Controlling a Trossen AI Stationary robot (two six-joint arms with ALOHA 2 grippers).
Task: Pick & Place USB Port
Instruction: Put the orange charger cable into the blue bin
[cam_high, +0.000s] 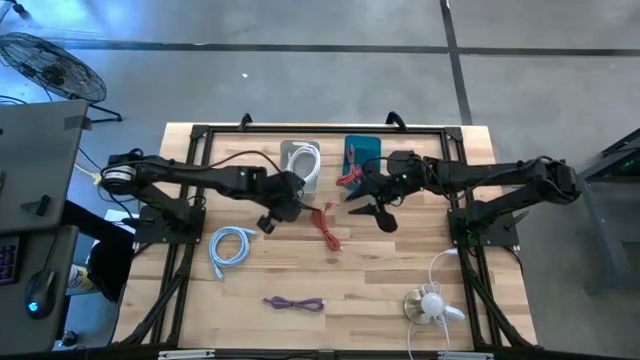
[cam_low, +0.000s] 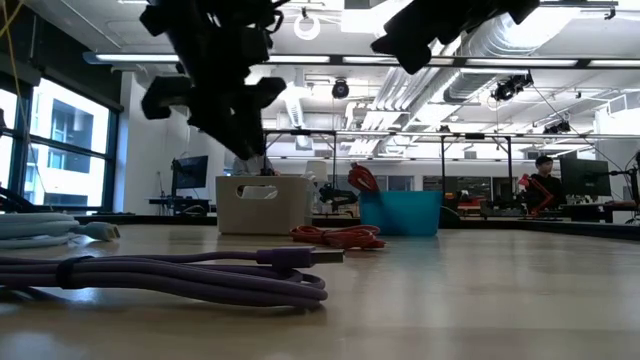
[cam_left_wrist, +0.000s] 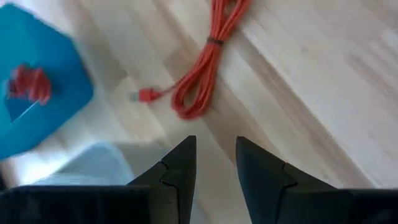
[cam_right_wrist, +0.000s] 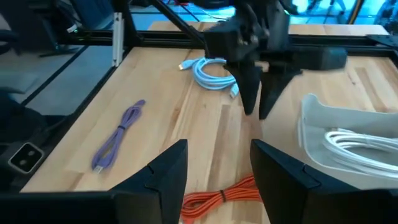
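Observation:
A red cable bundle (cam_high: 326, 226) lies flat on the table between my two grippers; it also shows in the left wrist view (cam_left_wrist: 206, 65) and the right wrist view (cam_right_wrist: 222, 196). My left gripper (cam_high: 296, 207) (cam_left_wrist: 215, 167) hovers open just left of it, beside the white bin (cam_high: 301, 164). My right gripper (cam_high: 368, 208) (cam_right_wrist: 216, 171) hovers open just right of it, in front of the blue bin (cam_high: 364, 152). Another red cable (cam_left_wrist: 28, 84) lies inside the blue bin. A white cable (cam_right_wrist: 351, 144) lies in the white bin.
A light blue cable (cam_high: 230, 246) lies on the table's left part, a purple cable (cam_high: 295, 303) near the near edge, and a small white corded device at the near right. Black frame rails (cam_high: 180, 270) run along the table's sides.

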